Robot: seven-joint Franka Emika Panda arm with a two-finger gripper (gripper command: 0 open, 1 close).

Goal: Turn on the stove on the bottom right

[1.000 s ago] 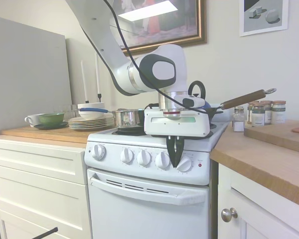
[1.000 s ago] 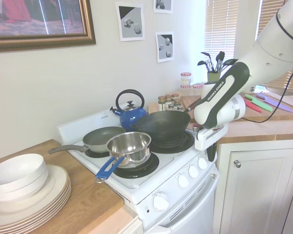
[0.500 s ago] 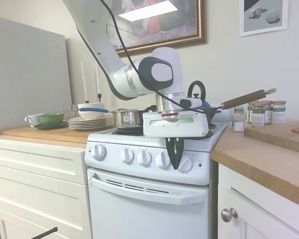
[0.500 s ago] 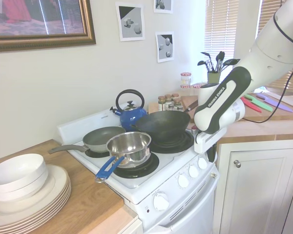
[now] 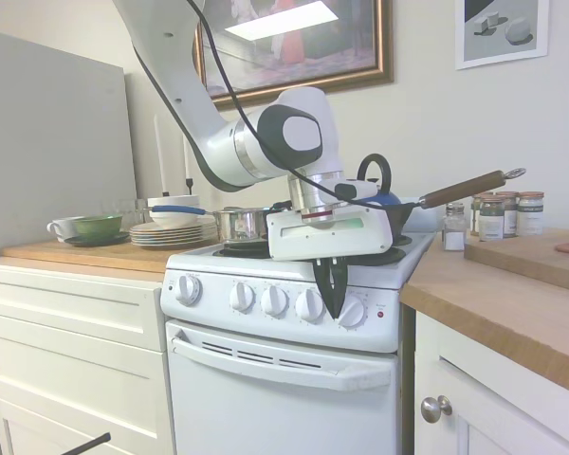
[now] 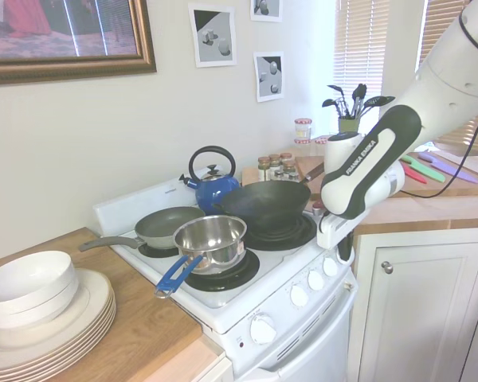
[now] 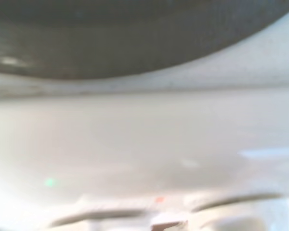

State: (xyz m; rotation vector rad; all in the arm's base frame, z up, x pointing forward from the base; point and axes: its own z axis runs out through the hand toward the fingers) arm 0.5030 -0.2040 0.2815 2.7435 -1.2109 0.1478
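Hanging fingers-down in front of the control panel, the pincer [image 5: 332,301] has its dark fingers drawn close together, tips nearly meeting, just beside the rightmost knob [image 5: 352,312]. Whether they actually pinch that knob or only rest at its edge I cannot tell. The wrist is tilted, which I judge suits a twisting motion on the dial. That knob sits nearest the red dot [image 5: 380,314] on the stove [image 5: 266,360], so it looks like the right control. The other four knobs run off to its left, apart from the fingers. Above, on the burners, stand a steel pot [image 6: 211,239], a dark wok [image 6: 264,205], a frying pan [image 6: 166,226] and a blue kettle [image 6: 213,185], the wok close to the gripper. Plates [image 6: 56,326] are stacked on the counter [image 6: 147,334], well apart from the work.
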